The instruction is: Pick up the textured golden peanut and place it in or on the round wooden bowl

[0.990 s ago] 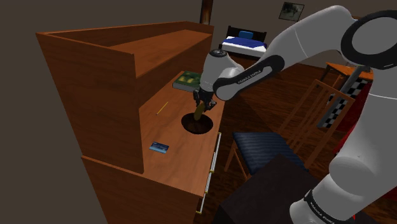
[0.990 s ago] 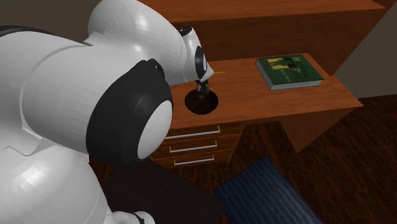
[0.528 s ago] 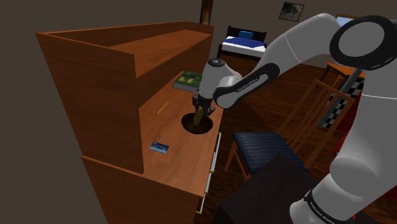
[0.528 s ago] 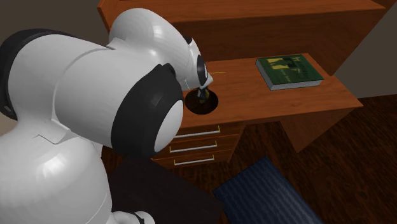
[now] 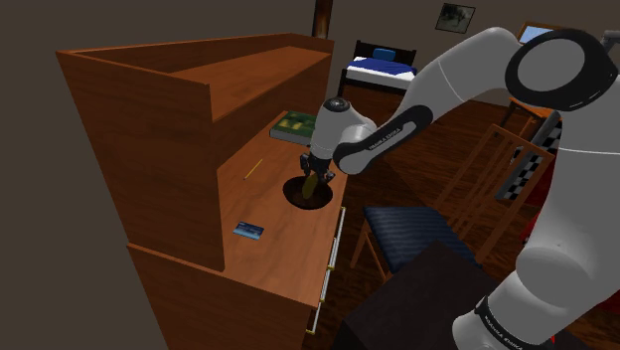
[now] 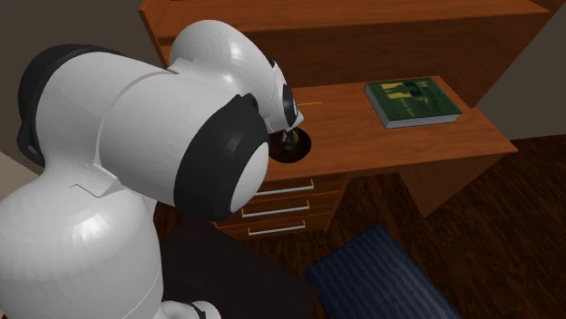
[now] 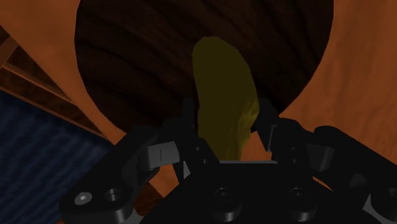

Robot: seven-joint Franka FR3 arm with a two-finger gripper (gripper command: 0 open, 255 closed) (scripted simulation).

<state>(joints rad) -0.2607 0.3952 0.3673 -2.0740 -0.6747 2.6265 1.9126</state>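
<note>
We hold peanut [image 7: 221,76] clamped between gripper [image 7: 228,127] fingers, long end pointing down into bowl [image 7: 133,57] on desk [image 5: 283,244]. We hang low over bowl's middle, we judge, so drop lands inside, clear of rim. Release not yet done.

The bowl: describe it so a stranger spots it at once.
On the wooden desk, near its front edge, between a green book and a blue card, sits the bowl. It alone is round and dark, the gripper pointing a yellow peanut into it.
</note>
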